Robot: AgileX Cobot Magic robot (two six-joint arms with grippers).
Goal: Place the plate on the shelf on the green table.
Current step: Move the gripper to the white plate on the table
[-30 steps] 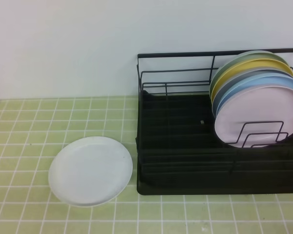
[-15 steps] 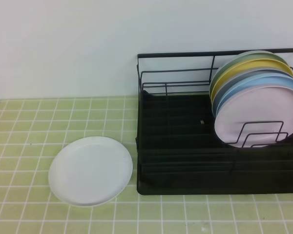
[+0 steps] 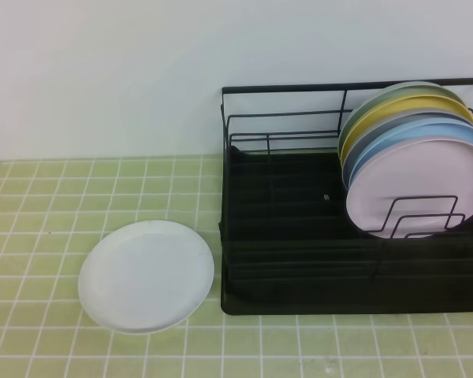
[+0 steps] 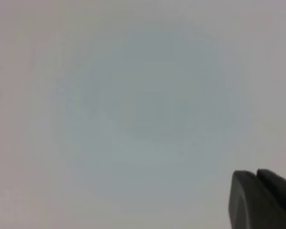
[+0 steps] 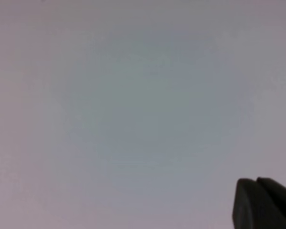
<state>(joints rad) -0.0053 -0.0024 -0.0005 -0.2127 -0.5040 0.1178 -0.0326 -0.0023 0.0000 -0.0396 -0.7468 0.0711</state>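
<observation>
Nothing done yet, as far as I can judge. Left to right in the high view: the white plate point(image 3: 146, 276) lies flat on the green tiled bench point(image 3: 39, 205), just beside the left edge of the shelf point(image 3: 299, 236), apparently not touching it. Shelf's left and middle slots are free; far right holds a standing stack of coloured plates point(image 3: 414, 157) (pink in front, then blue, grey, yellow).

Neither arm shows in the high view. Left hand point(image 4: 263, 200): only dark fingertips in the wrist view's corner, pressed together, closed on nothing, facing a blank surface. Right hand point(image 5: 264, 202): same, closed and empty.

Left to do: the whole job. Reach, grip the plate's rim, lift, tilt upright, seat it in the shelf between dividers.
</observation>
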